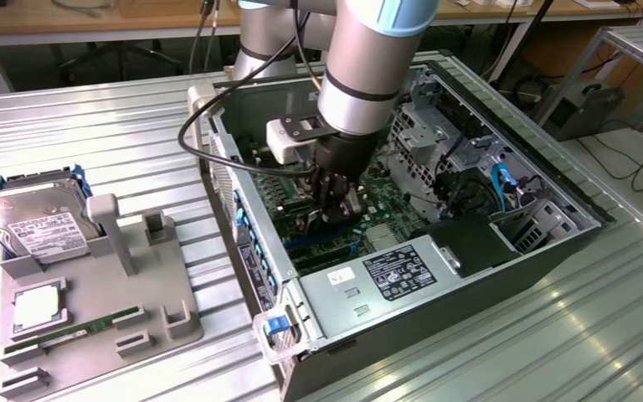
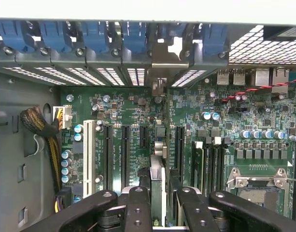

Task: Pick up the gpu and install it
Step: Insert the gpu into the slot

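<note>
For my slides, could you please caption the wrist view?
Hand holding the gpu edge-on above the motherboard slots.

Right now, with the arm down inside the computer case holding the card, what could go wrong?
1. The gripper holds the gpu edge-on over the motherboard; if the card is not lined up with its slot, pressing down may bend the card or damage the slot.
2. The silver bracket must meet the rear opening, or it may catch.
3. The black cable loops near the case edge and may snag.
</note>
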